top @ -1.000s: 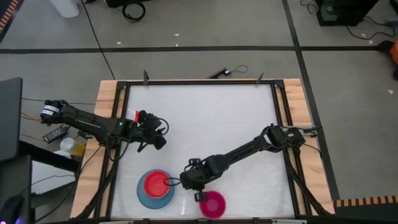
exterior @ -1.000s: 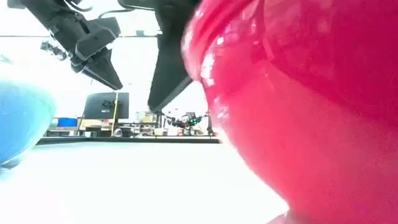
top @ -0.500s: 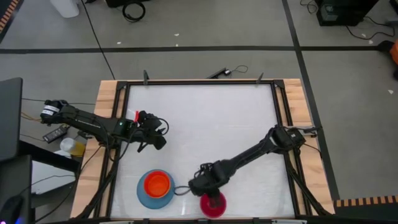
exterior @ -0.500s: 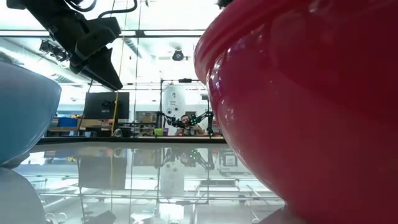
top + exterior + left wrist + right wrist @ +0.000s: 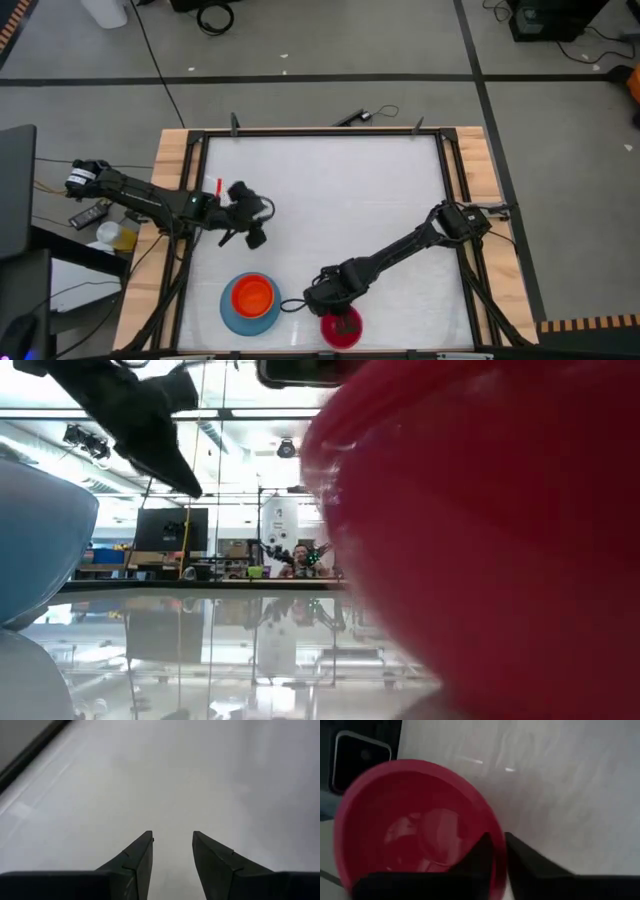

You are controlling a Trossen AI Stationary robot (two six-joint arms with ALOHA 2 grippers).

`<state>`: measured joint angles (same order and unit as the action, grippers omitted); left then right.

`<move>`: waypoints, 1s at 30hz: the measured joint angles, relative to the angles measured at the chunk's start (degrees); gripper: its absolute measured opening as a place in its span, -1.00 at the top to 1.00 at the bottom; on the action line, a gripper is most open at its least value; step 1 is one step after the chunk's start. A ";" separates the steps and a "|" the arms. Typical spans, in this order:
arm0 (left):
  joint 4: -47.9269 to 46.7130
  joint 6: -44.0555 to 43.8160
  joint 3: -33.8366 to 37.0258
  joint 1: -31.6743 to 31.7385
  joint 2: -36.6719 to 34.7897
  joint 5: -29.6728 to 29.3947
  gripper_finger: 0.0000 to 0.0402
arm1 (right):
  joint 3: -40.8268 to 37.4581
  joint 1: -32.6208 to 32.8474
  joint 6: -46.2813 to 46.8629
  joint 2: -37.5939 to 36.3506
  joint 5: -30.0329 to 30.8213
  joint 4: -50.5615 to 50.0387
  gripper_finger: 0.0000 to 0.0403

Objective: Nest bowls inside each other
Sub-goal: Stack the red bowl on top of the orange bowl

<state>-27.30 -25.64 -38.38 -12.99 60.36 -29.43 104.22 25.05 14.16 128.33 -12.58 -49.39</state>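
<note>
A red-magenta bowl (image 5: 345, 330) (image 5: 480, 540) stands on its base close to the table's near edge. My right gripper (image 5: 338, 314) (image 5: 501, 845) comes down on its far-left rim and is shut there. To its left a light blue bowl (image 5: 228, 312) (image 5: 35, 550) rests on the table with an orange bowl (image 5: 252, 295) nested inside it. My left gripper (image 5: 256, 238) (image 5: 172, 837) hovers open above the bare table, beyond the blue bowl, with nothing between its fingers. My right gripper has the red-magenta bowl's rim (image 5: 496, 851) between its two fingers, one finger (image 5: 481, 855) inside the bowl and the other (image 5: 530, 862) outside the wall. The fingers slant steeply down from the far side. The bowl's base is on the table.
The table's black frame rail (image 5: 190, 250) runs along the left behind my left arm, and the near edge lies just past the red-magenta bowl. A dark camera box (image 5: 362, 755) sits at that edge. The white table top (image 5: 340, 190) stretches across the middle and far side.
My right gripper has gone from beside the light blue bowl toward the table's right and near edge, down onto the red-magenta bowl's rim. My left gripper has stayed in place and turned a little at the wrist.
</note>
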 joint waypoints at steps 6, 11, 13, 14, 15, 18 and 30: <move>15.39 18.33 4.26 -7.81 0.02 11.31 0.30 | 2.40 -2.13 -2.79 -0.13 0.40 9.33 0.85; 17.33 20.44 4.31 -10.90 -1.84 7.39 0.30 | 3.37 -4.16 -4.93 -0.13 4.58 22.68 0.89; 17.04 20.33 4.30 -10.92 -3.73 3.47 0.30 | 3.37 -5.27 -6.12 -0.13 4.19 28.86 0.89; 16.30 19.92 4.29 -10.91 -4.83 1.16 0.30 | 3.37 -5.93 -6.80 -0.13 4.19 31.86 0.89; 15.00 18.87 4.27 -10.91 -6.00 -1.72 0.30 | 3.37 -6.57 -7.22 -0.13 4.41 35.11 0.89; 8.97 13.92 4.25 -10.89 -9.38 -9.80 0.30 | 3.37 -8.85 -7.33 -0.13 5.74 45.10 0.83; -0.82 3.77 4.23 -10.89 -13.57 -15.95 0.30 | 1.67 -12.77 -6.86 0.88 8.32 54.34 0.84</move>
<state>-28.13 -21.87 -34.15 -23.88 46.79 -45.38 105.89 12.28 7.30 129.21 -4.26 4.95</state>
